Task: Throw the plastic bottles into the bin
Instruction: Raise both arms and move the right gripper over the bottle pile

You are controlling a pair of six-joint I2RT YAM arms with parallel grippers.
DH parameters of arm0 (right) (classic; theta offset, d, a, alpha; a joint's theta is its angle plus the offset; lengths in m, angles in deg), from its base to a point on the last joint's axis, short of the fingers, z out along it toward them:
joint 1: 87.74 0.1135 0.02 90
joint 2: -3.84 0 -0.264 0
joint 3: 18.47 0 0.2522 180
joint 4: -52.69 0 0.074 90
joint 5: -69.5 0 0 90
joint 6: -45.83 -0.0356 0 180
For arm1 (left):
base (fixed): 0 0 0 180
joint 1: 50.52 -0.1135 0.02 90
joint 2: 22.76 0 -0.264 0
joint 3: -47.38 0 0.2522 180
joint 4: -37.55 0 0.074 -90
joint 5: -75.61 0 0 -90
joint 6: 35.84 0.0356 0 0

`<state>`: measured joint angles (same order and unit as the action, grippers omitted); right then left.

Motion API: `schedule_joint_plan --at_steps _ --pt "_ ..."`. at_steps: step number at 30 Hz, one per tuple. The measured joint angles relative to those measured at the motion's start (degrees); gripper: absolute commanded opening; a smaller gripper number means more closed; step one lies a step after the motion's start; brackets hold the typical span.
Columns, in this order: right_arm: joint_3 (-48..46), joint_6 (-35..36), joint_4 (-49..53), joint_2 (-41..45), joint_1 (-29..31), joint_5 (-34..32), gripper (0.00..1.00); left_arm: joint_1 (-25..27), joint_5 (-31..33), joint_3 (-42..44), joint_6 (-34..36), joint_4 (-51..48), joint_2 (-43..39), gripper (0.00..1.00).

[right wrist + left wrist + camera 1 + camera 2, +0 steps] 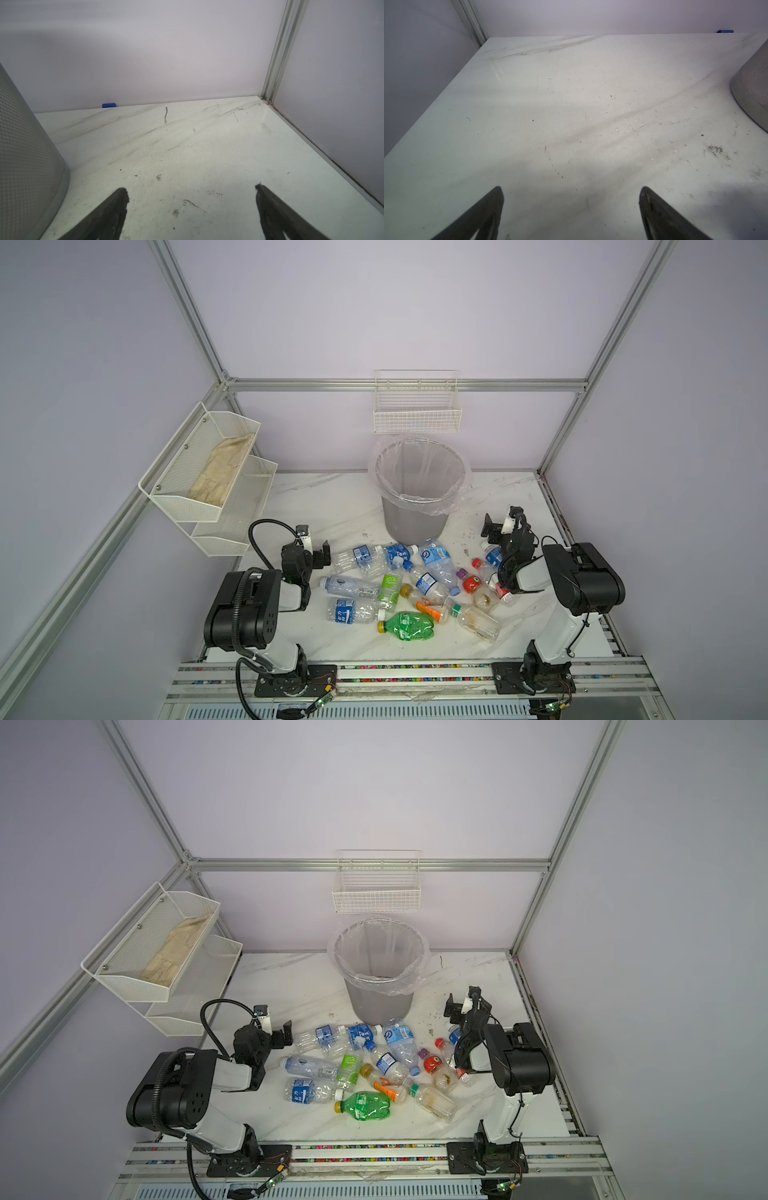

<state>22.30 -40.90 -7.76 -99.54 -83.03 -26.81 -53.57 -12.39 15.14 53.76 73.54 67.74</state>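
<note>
1. My left fingers (483, 216) stand spread wide with nothing between them. Beneath them is only bare, scuffed tabletop (571, 104).
2. My right fingers (108, 214) are spread just as wide and grip nothing. They too hang over bare tabletop, toward the right rear corner.
3. The plastic bottles (432, 568) lie in a loose heap on the tabletop between my two arms. All are on their sides, and many touch or overlap.
4. Most are clear with blue labels. A green bottle (409, 625) lies at the near edge of the heap, a lime-labelled one (390, 585) near its middle, and a red-labelled one (471, 583) toward my right arm.
5. The bin (415, 522) stands upright behind the heap, near the back wall. A clear bag is folded over its rim, and the farthest bottles lie just beside its foot.
6. Its mesh wall shows at the edge of each wrist view. My left fingers are to its left and my right fingers to its right, both apart from it.
7. A white wire basket (417, 414) hangs on the back wall above the bin. A mesh shelf (183, 493) on the left wall holds a beige cloth (222, 468) in its upper tier.
</note>
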Motion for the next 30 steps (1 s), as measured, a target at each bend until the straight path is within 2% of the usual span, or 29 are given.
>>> schedule_joint_plan --at_steps 3,9,13,16,20,22,26,30 --pt "0.26 0.00 3.82 2.62 0.07 -0.59 0.97 1.07 3.89 -1.18 -0.02 -6.14 -4.26 1.00" --pt "4.70 0.74 17.00 21.11 2.12 -0.61 0.97 2.38 12.00 -12.63 -3.63 -28.02 -19.67 1.00" --pt "18.67 -3.61 37.81 32.57 2.91 5.38 0.97 2.45 13.25 -26.73 -9.20 -50.10 -27.34 1.00" --pt "27.02 -10.82 47.12 38.47 2.91 13.14 0.97 2.80 11.10 -32.59 -11.63 -60.87 -32.35 1.00" --pt "29.14 -19.08 55.78 42.64 3.37 22.62 0.98 3.30 4.57 -32.87 -13.40 -71.97 -40.70 1.00" --pt "29.51 -21.73 60.78 42.58 4.81 24.50 0.97 3.48 1.20 -32.59 -13.77 -75.34 -43.89 1.00" --pt "29.46 -24.57 73.68 41.88 11.72 21.53 0.98 3.58 -4.61 -31.19 -13.81 -79.76 -49.20 1.00" --pt "33.42 -24.92 85.57 41.09 22.60 13.99 0.98 3.61 -8.81 -28.26 -13.84 -83.27 -53.20 1.00"
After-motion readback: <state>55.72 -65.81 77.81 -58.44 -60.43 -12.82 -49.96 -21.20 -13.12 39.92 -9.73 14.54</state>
